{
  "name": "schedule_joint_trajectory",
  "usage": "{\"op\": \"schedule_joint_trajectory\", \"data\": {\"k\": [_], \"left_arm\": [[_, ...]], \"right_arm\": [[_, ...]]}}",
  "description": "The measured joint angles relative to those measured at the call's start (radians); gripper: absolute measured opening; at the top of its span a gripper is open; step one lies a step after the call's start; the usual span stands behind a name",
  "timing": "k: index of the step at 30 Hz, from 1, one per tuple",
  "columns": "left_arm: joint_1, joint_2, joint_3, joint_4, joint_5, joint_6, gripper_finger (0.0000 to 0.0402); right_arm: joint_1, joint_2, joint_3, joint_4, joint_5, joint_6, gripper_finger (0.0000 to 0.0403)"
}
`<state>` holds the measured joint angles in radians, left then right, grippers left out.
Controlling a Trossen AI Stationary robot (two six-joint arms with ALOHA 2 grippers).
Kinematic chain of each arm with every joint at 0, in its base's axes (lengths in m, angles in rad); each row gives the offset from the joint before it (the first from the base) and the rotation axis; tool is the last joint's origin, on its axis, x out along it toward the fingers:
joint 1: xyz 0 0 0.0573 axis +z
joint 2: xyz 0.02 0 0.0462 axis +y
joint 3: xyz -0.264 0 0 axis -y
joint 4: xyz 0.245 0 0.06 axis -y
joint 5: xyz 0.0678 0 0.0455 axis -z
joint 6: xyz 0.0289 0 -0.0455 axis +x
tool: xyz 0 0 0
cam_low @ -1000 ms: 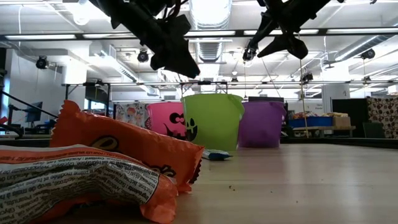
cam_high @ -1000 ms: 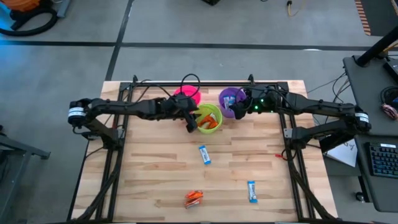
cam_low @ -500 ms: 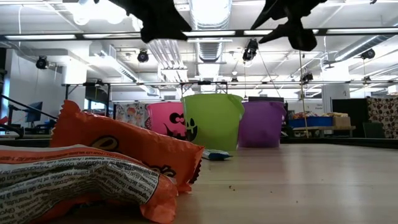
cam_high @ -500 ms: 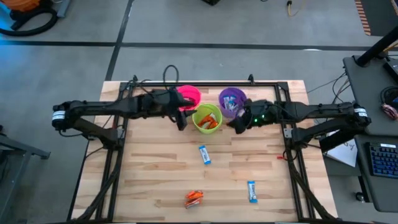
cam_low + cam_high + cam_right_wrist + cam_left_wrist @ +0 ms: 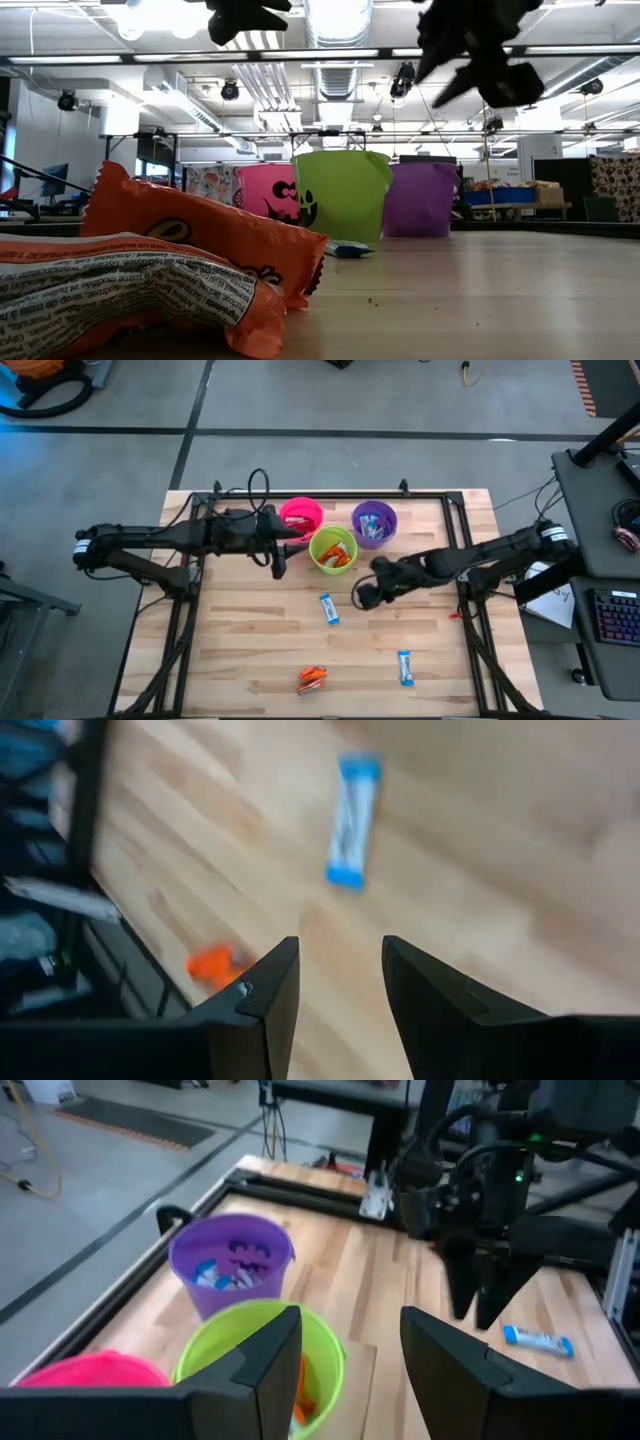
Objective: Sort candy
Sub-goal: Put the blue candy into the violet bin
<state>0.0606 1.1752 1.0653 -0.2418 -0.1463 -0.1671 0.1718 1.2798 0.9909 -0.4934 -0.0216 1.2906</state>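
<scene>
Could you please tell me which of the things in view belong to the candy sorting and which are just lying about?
Belongs to the job:
- blue candy mid-table
- second blue candy
- orange candy near the front edge
- pink cup, green cup, purple cup
- left tool, right tool, both open and empty

Just lying about:
- keyboard on the side desk
- cables on the floor

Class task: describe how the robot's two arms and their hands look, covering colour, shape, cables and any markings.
Both arms are dark, slender and jointed, with a white band near each base. The left hand and right hand each have two flat dark fingers. A black cable loops above the left arm; green lights glow on the right wrist.
</scene>
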Motion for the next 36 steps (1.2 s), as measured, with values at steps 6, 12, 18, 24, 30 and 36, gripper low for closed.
{"op": "schedule_joint_trajectory", "data": {"k": [6,12,18,24,30,36], "left_arm": [[-0.015,-0.006,0.000,-0.084,0.000,-0.001,0.0155],[-0.017,-0.004,0.000,-0.123,0.000,-0.002,0.0155],[-0.016,-0.004,0.000,-0.126,0.000,-0.002,0.0155],[-0.016,0.004,0.000,-0.113,-0.001,-0.001,0.0155],[-0.016,0.015,0.000,-0.111,-0.001,0.000,0.0155],[-0.016,0.019,0.000,-0.111,-0.002,0.001,0.0155]], "right_arm": [[0.103,0.052,0.000,-0.133,-0.250,0.219,0.0136],[0.282,0.096,0.000,-0.171,-0.379,0.405,0.0136],[0.416,0.141,0.000,-0.176,-0.374,0.549,0.0137],[0.453,0.226,0.000,-0.178,-0.370,0.597,0.0137],[0.452,0.306,0.000,-0.142,-0.369,0.572,0.0137],[0.452,0.341,0.000,-0.115,-0.333,0.574,0.0137]]}}
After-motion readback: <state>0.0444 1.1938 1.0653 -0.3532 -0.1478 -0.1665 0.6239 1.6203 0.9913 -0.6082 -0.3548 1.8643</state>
